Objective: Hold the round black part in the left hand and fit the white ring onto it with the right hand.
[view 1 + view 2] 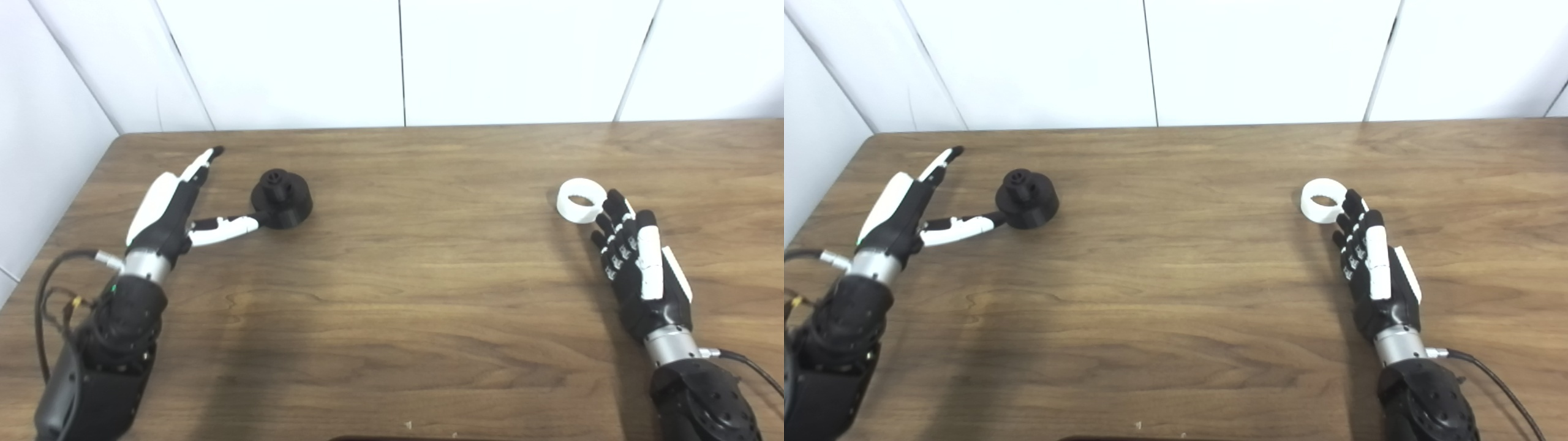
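Observation:
The round black part [282,198] stands on the wooden table [416,294] at the left, a small knob on its top. My left hand [174,214] is open just left of it, fingers stretched toward the back wall and the thumb tip in the air in front of the part's near left side. The white ring [580,200] lies flat on the table at the right. My right hand [637,263] is open directly behind it on the near side, palm turned left, its fingertips [614,202] right at the ring's edge. Neither hand holds anything.
White wall panels [398,61] close off the table's far edge and the left side. A cable [52,288] loops beside my left wrist, another trails from my right wrist [744,361]. A dark edge [392,438] shows at the bottom centre.

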Controlling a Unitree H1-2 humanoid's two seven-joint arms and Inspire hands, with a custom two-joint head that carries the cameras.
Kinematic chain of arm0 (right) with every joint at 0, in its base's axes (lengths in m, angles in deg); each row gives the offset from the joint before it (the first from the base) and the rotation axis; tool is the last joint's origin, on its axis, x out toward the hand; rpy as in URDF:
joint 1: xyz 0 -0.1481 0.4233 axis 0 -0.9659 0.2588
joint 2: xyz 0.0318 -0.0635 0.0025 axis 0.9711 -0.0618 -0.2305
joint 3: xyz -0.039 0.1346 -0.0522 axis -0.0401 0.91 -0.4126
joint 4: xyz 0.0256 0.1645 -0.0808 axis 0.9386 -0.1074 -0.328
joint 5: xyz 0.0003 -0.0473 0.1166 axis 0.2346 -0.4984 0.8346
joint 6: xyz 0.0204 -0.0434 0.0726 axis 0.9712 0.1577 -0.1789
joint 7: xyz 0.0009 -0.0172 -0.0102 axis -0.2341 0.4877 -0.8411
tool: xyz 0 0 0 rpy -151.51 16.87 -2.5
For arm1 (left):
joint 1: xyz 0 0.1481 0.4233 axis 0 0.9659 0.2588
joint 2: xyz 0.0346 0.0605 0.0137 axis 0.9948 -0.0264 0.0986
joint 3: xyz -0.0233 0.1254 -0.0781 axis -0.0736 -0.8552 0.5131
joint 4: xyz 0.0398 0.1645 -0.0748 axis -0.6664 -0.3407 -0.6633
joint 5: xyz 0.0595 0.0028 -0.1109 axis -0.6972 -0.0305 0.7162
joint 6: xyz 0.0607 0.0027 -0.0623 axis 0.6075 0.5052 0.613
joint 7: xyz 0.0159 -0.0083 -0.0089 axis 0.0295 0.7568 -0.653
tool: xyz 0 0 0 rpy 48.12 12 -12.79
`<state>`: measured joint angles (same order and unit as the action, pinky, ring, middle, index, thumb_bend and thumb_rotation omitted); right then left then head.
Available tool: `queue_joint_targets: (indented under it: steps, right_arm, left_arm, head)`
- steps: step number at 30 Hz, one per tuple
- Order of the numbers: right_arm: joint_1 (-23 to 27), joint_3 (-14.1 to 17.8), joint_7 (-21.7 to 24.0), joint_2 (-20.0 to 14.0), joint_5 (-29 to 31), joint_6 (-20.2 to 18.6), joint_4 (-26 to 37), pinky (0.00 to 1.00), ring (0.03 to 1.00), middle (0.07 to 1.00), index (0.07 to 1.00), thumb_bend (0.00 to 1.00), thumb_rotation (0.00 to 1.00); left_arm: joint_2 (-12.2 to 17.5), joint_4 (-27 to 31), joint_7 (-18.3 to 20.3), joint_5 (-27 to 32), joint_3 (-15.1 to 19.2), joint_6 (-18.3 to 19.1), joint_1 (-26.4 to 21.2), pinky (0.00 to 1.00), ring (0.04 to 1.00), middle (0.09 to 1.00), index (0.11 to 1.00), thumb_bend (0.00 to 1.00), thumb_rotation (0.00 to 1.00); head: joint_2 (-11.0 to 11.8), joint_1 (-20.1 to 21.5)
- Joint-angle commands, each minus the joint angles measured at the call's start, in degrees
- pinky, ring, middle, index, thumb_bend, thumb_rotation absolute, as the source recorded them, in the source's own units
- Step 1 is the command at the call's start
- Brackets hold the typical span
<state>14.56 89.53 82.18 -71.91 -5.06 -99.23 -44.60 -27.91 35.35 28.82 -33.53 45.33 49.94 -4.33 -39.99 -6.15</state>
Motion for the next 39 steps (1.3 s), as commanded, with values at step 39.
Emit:
queue_joint_targets:
  steps: [39]
  right_arm:
    - [1.27,0.29,1.32,-1.39,0.28,2.15,1.63,1.00,1.000,1.000,0.987,0.55,1.00]
  left_arm:
    - [6.58,-21.45,8.47,-5.71,-7.13,-4.12,-14.08,0.93,1.000,0.978,0.906,0.99,0.34]
  head:
    - [0.73,0.19]
